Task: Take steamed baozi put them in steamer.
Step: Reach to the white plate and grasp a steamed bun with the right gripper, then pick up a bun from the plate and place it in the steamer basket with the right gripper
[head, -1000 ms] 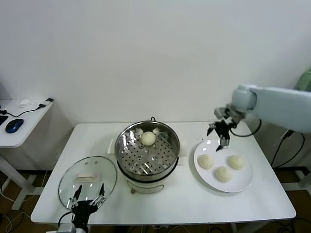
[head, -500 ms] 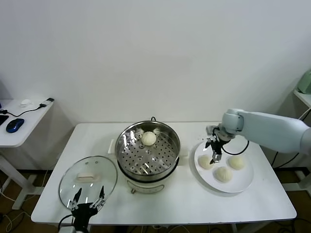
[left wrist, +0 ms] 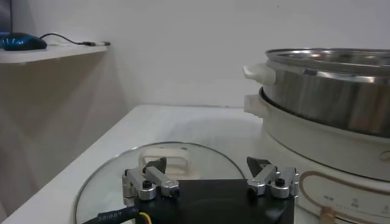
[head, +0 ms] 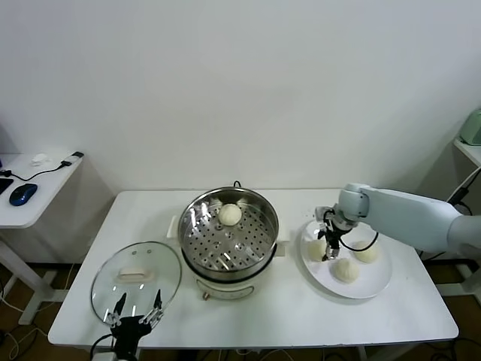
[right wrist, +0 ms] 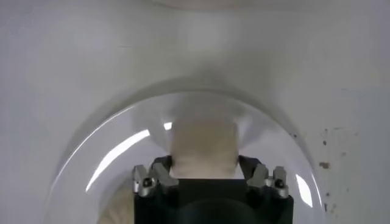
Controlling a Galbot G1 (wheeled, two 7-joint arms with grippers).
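Note:
The steel steamer point(head: 197, 206) stands mid-table with one steamed baozi point(head: 230, 214) on its perforated tray. Three more baozi lie on a white plate point(head: 373, 284) to the right: two free ones point(head: 345, 269) point(head: 367, 252) and the left one point(head: 316, 250). My right gripper point(head: 328, 246) is down on that left bun. In the right wrist view its fingers point(right wrist: 163, 172) press both sides of the bun point(right wrist: 203, 145), which still rests on the plate point(right wrist: 109, 152). My left gripper point(head: 135, 312) waits open at the table's front left, over the glass lid point(left wrist: 183, 152).
The round glass lid point(head: 135, 274) lies flat in front of and left of the steamer point(left wrist: 329, 91). A side table at the far left carries a blue mouse point(head: 22, 194) and cables. The table's front edge runs close below the lid and plate.
My right arm came down from above the plate's far rim onto the left bun, and its fingers closed in against it. The left arm stayed put.

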